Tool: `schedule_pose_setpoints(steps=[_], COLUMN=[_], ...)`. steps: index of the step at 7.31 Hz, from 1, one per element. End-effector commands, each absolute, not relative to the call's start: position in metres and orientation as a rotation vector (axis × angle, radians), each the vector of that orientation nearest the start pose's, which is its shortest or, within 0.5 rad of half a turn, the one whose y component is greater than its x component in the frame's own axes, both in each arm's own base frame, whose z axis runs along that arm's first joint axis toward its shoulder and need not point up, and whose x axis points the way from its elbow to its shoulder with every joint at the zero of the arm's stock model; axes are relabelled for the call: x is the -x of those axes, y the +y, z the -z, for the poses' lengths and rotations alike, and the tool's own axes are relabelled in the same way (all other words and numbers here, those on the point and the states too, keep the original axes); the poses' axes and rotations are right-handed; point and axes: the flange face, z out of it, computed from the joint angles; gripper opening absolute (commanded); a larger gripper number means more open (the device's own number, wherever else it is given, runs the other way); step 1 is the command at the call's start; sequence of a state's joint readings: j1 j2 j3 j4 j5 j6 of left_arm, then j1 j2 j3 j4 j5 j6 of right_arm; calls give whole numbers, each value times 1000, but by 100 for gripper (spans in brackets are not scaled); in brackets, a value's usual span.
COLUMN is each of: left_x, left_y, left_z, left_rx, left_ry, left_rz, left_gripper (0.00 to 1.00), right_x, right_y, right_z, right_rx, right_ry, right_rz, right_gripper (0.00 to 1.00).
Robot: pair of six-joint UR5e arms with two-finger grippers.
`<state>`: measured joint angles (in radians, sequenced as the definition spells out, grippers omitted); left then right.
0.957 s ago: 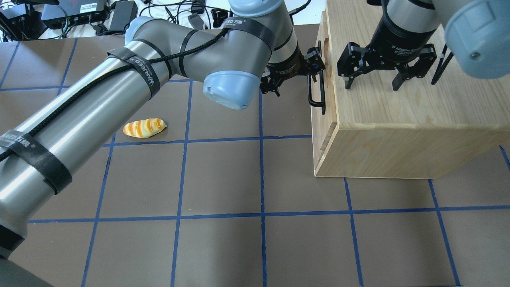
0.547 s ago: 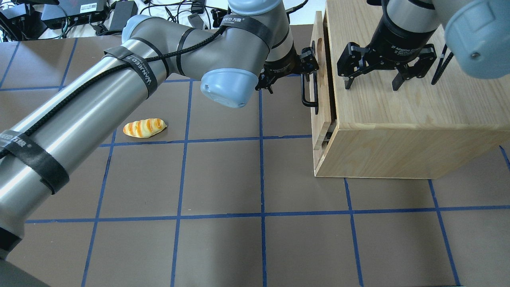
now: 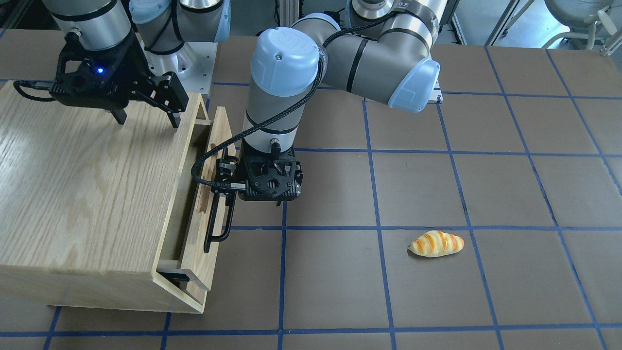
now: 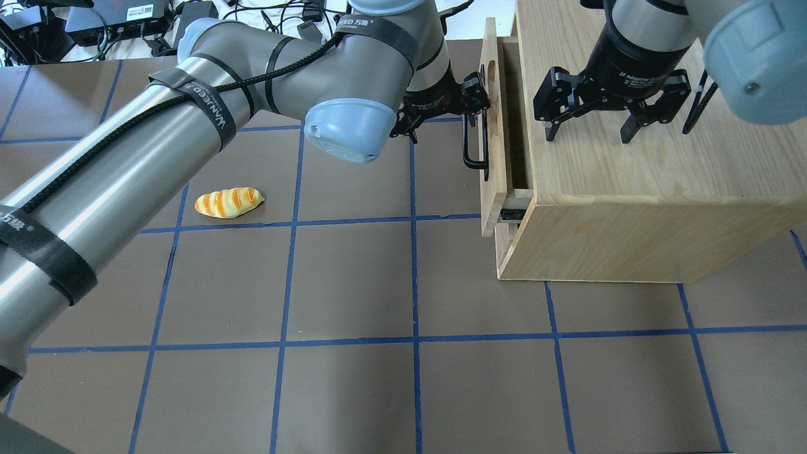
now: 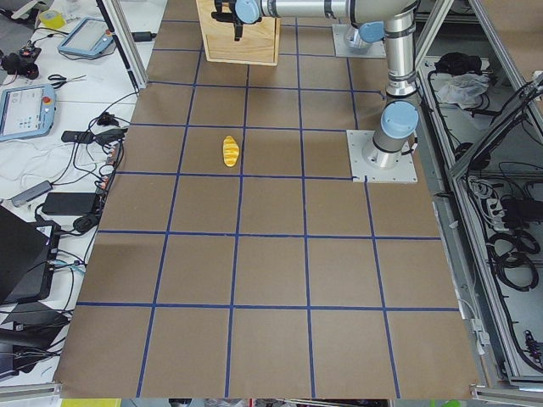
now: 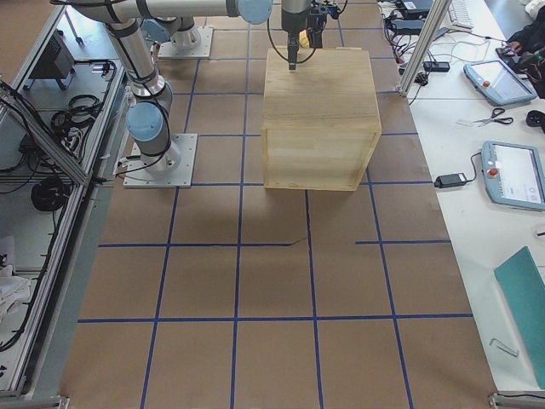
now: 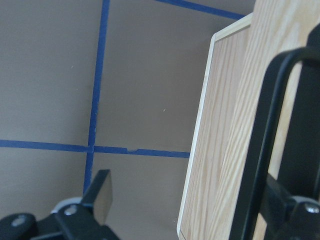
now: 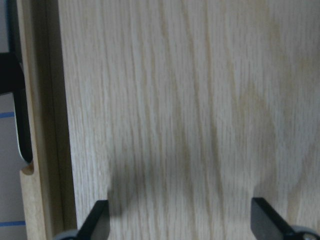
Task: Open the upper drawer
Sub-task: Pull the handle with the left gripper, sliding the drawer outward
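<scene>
The upper drawer (image 4: 492, 126) of the light-oak cabinet (image 4: 630, 189) stands pulled out a short way, with a dark gap behind its front panel (image 3: 210, 194). Its black bar handle (image 4: 470, 148) also shows in the front view (image 3: 218, 223) and in the left wrist view (image 7: 265, 150). My left gripper (image 4: 474, 101) is at the handle's far end with its fingers spread wide; in the left wrist view (image 7: 197, 205) the bar runs close to one finger (image 7: 295, 212). My right gripper (image 4: 589, 133) is open and empty just above the cabinet top (image 8: 175, 100).
A toy bread roll (image 4: 228, 202) lies on the brown gridded table to the left of the cabinet, but to its right in the front view (image 3: 436, 243). Cables and power bricks (image 4: 126, 25) lie beyond the table's far edge. The left arm (image 4: 157, 145) spans the left half of the table.
My left gripper has moved left, away from the cabinet, and the drawer front with its handle has come out with it. The gap has widened. The right gripper has not moved.
</scene>
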<state>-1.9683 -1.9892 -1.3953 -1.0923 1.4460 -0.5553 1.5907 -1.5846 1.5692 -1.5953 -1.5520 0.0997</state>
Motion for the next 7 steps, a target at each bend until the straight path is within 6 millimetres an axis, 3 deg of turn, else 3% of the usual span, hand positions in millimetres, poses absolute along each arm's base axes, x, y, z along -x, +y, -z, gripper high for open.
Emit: schedule_pose_setpoints(steps=[1, 3, 7], left_x=[382, 358, 342], left_y=[-570, -580, -587], left_z=[-385, -391, -388], left_rx=[253, 239, 227], left_ry=[3332, 3323, 3292], left_rz=[240, 230, 225], left_gripper=[100, 100, 100], right_x=[-144, -145, -145], right_y=[-487, -487, -487], right_z=[-498, -498, -498], right_rx=[-126, -124, -124], right_ry=[3118, 3116, 3118], right_rz=[60, 60, 60], right_gripper=[100, 100, 100])
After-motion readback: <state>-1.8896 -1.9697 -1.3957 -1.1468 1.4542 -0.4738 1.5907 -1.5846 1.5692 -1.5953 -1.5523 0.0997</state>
